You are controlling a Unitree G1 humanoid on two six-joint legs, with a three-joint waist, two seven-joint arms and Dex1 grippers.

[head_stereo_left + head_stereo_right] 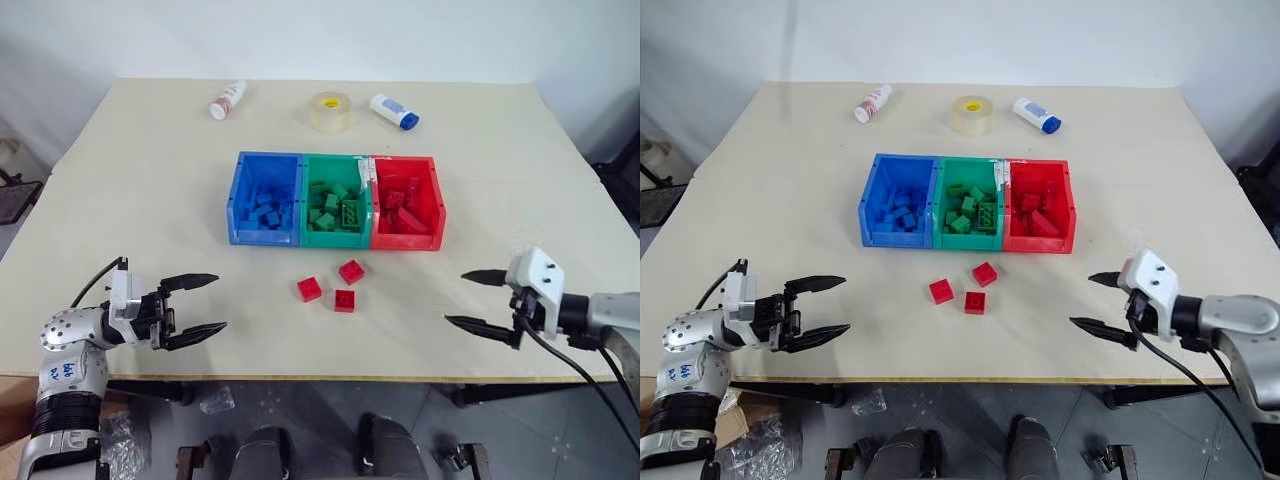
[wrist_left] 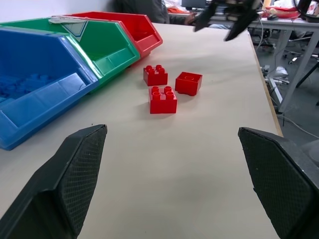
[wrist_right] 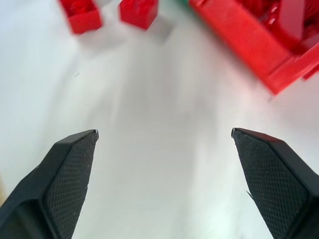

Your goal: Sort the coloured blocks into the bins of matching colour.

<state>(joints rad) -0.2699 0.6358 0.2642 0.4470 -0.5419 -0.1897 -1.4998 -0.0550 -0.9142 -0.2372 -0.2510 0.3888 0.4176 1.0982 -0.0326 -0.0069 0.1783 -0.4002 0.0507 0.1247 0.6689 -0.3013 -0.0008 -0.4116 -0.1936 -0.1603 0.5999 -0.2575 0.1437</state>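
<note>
From the head camera, a pale table [image 1: 150, 180] carries three joined bins in a row near its middle: the blue bin [image 1: 236, 200] on the left holding blue blocks, the green bin [image 1: 364, 210] in the middle holding green blocks, the red bin [image 1: 438, 205] on the right holding red blocks; three loose red blocks lie on the table just near of the bins, one to the left [image 1: 309, 289], one farther back [image 1: 351, 271], one nearest the front edge [image 1: 345, 300]; at the far side stand a clear tape roll [image 1: 329, 112], a white bottle with a red label [image 1: 227, 100] to its left and a white bottle with a blue cap [image 1: 394, 111] to its right; the left gripper [image 1: 207, 304] hangs over the near left edge, jaws spread wide and empty; the right gripper [image 1: 467, 298] hangs over the near right edge, jaws likewise wide apart with nothing between them.

From the left wrist, the left gripper's two black fingers [image 2: 75, 179] stand far apart over bare table; beyond them sit the three red blocks, with the blue, green and red bins in a row beside them; the right gripper [image 2: 220, 24] shows across the table, open.

From the right wrist, the fingers [image 3: 70, 169] stand wide over bare table; two red blocks [image 3: 79, 15] and a corner of the red bin [image 3: 249, 45] lie beyond.
</note>
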